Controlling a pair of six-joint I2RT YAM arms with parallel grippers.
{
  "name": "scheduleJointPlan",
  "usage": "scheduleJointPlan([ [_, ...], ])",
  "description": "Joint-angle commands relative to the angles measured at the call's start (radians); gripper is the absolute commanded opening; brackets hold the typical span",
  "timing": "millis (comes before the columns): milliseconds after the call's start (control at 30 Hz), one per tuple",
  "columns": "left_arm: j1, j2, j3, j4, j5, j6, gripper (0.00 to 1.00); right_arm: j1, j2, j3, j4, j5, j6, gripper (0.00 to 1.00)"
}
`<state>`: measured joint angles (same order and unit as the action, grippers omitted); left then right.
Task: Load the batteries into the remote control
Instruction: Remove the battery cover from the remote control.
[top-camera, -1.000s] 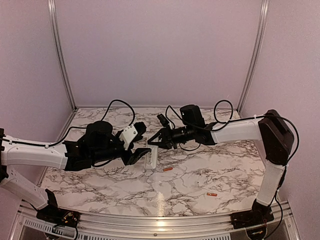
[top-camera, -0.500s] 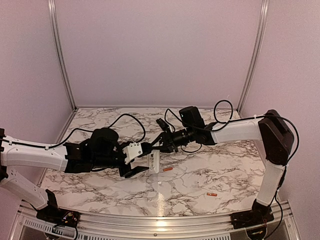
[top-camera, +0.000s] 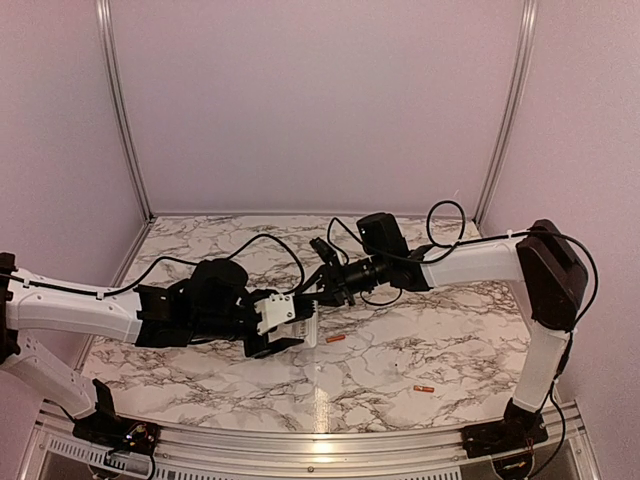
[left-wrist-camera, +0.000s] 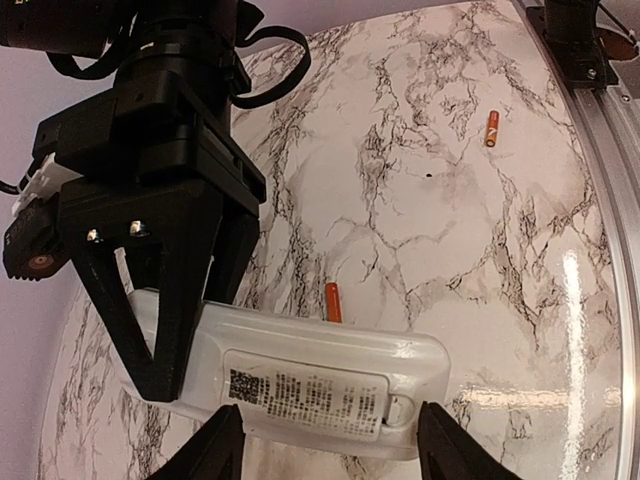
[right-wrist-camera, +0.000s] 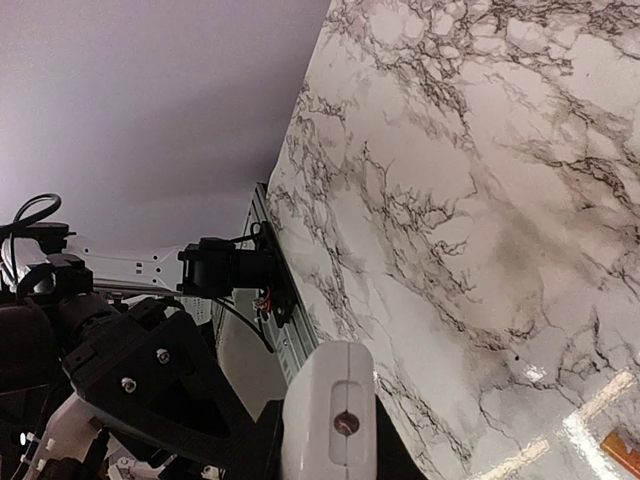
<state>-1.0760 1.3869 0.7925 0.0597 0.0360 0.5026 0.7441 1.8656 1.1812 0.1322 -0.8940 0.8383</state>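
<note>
Near battery lay loose on table, right of centre. Second battery lay just beside remote control. I saw open marble all round. Left tool was spread at remote's near edge. Right tool was clamped on its far end. Both arms were stretched inward, low.

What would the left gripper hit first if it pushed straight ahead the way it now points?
The remote control, almost at once. Its labelled back lies right across the open fingertips of the left gripper, and the right gripper holds it at one end. Whether the fingertips touch it yet is unclear.
</note>
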Motion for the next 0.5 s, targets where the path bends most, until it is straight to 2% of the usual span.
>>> scheduleJointPlan([
  [0, -0.009, 0.031, 0.037, -0.023, -0.028, 0.023, 0.62, 0.014, 0.017, 0.017, 0.042, -0.02, 0.022, 0.0],
  [200, -0.018, 0.05, 0.042, -0.014, -0.095, 0.03, 0.61, 0.017, 0.017, 0.01, 0.063, -0.032, 0.039, 0.0],
  [467, -0.019, 0.046, 0.03, 0.016, -0.19, 0.053, 0.54, 0.018, 0.018, -0.003, 0.09, -0.052, 0.063, 0.0],
])
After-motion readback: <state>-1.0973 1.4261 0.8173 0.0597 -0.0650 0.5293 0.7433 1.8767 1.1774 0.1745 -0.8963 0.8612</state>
